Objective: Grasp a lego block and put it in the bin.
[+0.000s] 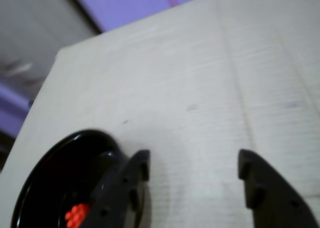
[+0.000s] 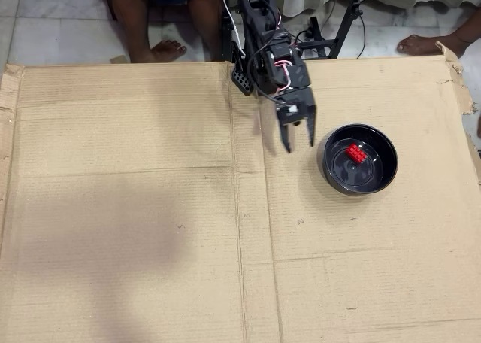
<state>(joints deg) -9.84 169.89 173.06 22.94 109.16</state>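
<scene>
From my console I see the cardboard sheet (image 2: 135,207), then the black bin (image 2: 358,159) with the red lego block (image 2: 357,153) resting inside, probably light, rigid, best pinched across its flat sides, and the gripper (image 2: 299,141) empty, fingers apart.

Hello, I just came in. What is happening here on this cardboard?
A small robot arm works over a cardboard sheet. The red lego block already lies inside the black bin; the wrist view shows it there too. The gripper is open and empty, beside the bin on its left in the overhead view. A person's bare feet show at the top edge.
</scene>
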